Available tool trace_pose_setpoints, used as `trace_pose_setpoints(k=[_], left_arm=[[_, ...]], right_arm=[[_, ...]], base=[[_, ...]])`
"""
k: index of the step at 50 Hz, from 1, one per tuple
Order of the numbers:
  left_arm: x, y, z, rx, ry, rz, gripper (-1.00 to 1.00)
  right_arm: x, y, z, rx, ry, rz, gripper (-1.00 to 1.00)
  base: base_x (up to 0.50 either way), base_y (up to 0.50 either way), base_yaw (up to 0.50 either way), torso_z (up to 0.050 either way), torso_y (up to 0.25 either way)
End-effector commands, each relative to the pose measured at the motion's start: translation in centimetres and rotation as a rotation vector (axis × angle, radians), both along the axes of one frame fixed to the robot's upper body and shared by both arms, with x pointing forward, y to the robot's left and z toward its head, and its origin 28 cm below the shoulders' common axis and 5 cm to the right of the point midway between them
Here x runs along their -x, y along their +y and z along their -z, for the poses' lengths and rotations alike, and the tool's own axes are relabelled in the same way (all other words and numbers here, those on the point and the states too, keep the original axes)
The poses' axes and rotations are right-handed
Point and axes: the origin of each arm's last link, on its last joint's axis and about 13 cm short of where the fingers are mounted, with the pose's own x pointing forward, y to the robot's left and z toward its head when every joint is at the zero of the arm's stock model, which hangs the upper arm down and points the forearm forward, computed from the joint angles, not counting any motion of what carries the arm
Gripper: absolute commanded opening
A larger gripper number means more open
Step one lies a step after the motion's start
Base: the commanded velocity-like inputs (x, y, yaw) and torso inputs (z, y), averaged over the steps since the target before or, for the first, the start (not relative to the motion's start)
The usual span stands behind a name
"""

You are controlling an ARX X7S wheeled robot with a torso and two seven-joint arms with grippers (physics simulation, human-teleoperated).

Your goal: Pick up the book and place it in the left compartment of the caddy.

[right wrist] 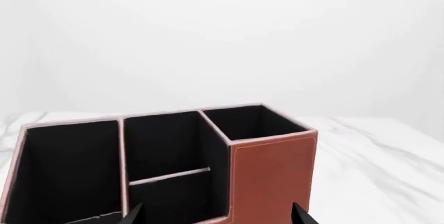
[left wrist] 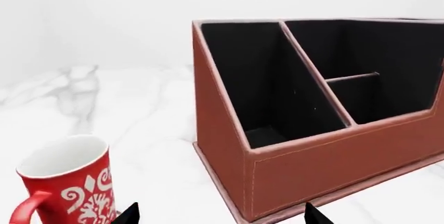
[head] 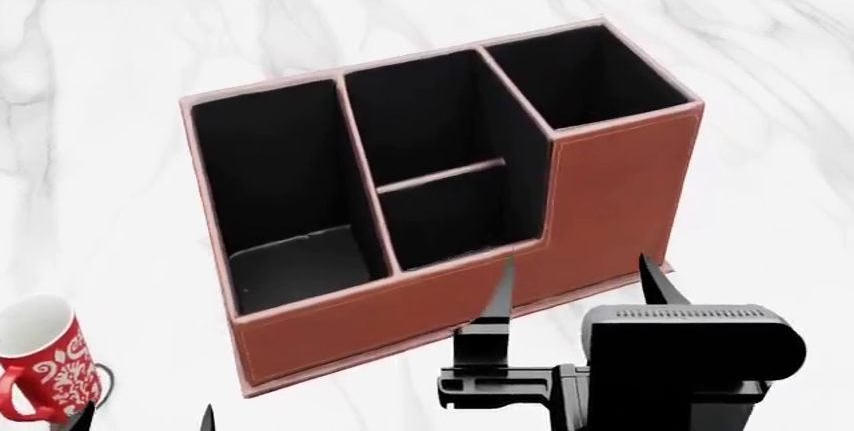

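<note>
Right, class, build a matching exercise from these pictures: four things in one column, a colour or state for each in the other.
1. red patterned ceramic mug
2. reddish-brown leather caddy
3. marble tabletop
4. black right gripper

A. white with grey veins
B. open and empty
C. black lining
D. white inside

Pairs: 1-D, 2-C, 3-A, 4-B.

Nothing I can see carries readable text, numbers, brand marks or signs. The red mug (left wrist: 66, 182) has only a white ornamental pattern on its side (scrolls and diamond shapes, not letters). The caddy (head: 441, 221) shows plain reddish-brown leather with light stitching and a black lining, without any label or stamp. The marble counter (head: 107, 81) has grey veining and nothing written on it.
</note>
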Motion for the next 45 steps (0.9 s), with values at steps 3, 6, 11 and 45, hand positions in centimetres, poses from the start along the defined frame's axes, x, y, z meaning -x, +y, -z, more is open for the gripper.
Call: trace_pose_setpoints(k=[3,6,11,45], left_arm=[[-0.1,0.0,-0.1,-0.001,-0.003,-0.001,1.00],[-0.1,0.0,-0.1,-0.001,-0.003,0.000,1.00],[-0.1,0.1,-0.1,-0.001,-0.004,-0.001,1.00],[-0.1,0.0,-0.1,0.003,0.000,-0.001,1.00]], right_arm=[[0.0,0.1,0.0,0.007,0.005,0.003,1.00],[0.0,0.2,0.0,0.011,0.005,-0.002,1.00],[0.0,0.2,0.1,0.014,0.007,-0.004,1.00],[0.6,-0.3,-4.6,-0.030,0.032,0.090,1.00]], base=[[0.50,0.00,0.00,0.000,0.000],[0.50,0.00,0.00,0.000,0.000],[0.50,0.00,0.00,0.000,0.000],[0.09,0.00,0.00,0.000,0.000]])
